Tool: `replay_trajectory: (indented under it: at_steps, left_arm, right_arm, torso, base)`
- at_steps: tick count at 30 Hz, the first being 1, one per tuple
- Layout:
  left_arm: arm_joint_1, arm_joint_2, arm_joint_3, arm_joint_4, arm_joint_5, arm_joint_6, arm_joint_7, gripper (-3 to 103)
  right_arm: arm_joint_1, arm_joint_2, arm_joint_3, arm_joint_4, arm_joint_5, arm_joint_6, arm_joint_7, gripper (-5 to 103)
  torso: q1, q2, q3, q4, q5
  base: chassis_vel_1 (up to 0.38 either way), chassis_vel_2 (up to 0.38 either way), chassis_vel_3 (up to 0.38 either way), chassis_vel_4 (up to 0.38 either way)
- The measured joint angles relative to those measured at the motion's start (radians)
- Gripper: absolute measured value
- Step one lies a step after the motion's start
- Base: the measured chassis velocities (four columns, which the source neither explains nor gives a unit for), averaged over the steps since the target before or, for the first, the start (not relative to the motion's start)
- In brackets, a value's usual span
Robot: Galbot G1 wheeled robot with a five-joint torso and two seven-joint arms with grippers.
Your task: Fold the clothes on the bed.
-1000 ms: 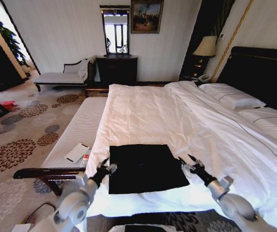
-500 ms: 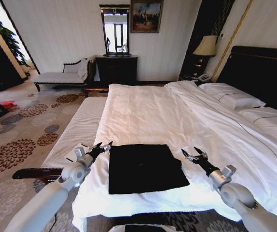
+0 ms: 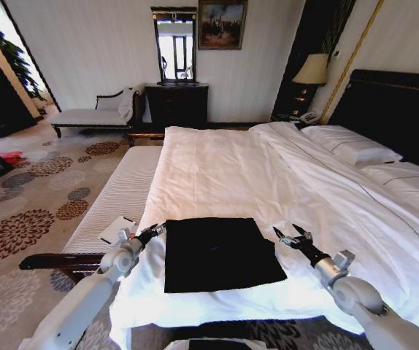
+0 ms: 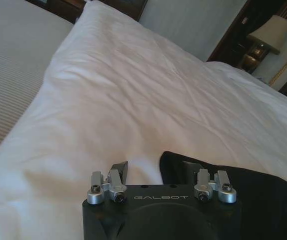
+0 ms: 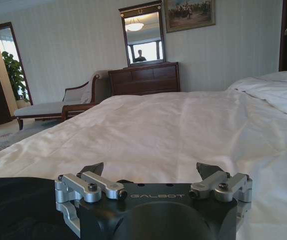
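- The black T-shirt lies flat as a folded rectangle on the white bed, in the lower middle of the head view, close to the foot edge of the duvet.
- The left gripper sits at the shirt's upper left corner in the head view, its fingers spread apart and holding nothing; the grey arm runs down from it to the lower left of the frame.
- In the left wrist view that gripper hovers over white sheet, with the shirt's edge coming in at the lower right of the frame, right beside one fingertip; whether the tip touches cloth is hard to judge from this angle.
- The right gripper is just off the shirt's upper right corner in the head view, fingers apart and empty, over bare duvet.
- In the right wrist view its two dark fingertips stand wide, and the shirt fills the lower left corner of the frame.
- A striped bench runs along the left side of the bed, with a white notepad lying on it just beyond the left arm.
- Pillows and a dark headboard fill the right of the head view; a lamp stands in the upper right.
- Against the far wall at upper centre are a dark dresser, a mirror and a framed painting; a chaise stands to the left of them on patterned carpet.
- Nothing lies on the shirt or between it and either gripper.
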Motion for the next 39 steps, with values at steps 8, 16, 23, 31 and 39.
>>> replay_trajectory:
  at_steps: [8, 16, 23, 31, 39]
  left_arm:
    - [-0.019, -0.019, 0.026, 0.019, 0.001, -0.001, 0.006, 58]
    - [-0.054, -0.044, 0.059, 0.05, -0.003, -0.003, 0.01, 49]
    - [-0.06, -0.053, 0.072, 0.052, -0.005, -0.003, 0.004, 28]
    - [-0.034, -0.046, 0.062, 0.038, -0.002, -0.007, -0.008, 1]
    - [-0.028, -0.047, 0.06, 0.026, 0.019, -0.018, -0.02, 1]
  right_arm:
    - [-0.011, 0.001, 0.003, 0.002, -0.002, 0.0, 0.0, 100]
    - [-0.014, -0.003, 0.008, 0.003, -0.001, 0.0, -0.001, 100]
    - [-0.022, -0.006, 0.019, 0.008, 0.002, -0.001, -0.001, 100]
    - [-0.012, -0.003, 0.005, 0.004, 0.002, -0.002, 0.0, 100]
    - [0.086, -0.066, -0.075, -0.025, 0.079, -0.015, -0.006, 100]
  torso:
    - [0.0, 0.0, 0.0, 0.0, 0.0]
    - [0.0, 0.0, 0.0, 0.0, 0.0]
    - [0.0, 0.0, 0.0, 0.0, 0.0]
    - [0.0, 0.0, 0.0, -0.0001, 0.0]
    - [0.0, 0.0, 0.0, 0.0001, -0.0004]
  base:
    - [0.0, 0.0, 0.0, 0.0]
    - [0.0, 0.0, 0.0, 0.0]
    - [0.0, 0.0, 0.0, 0.0]
    - [0.0, 0.0, 0.0, 0.0]
    - [0.0, 0.0, 0.0, 0.0]
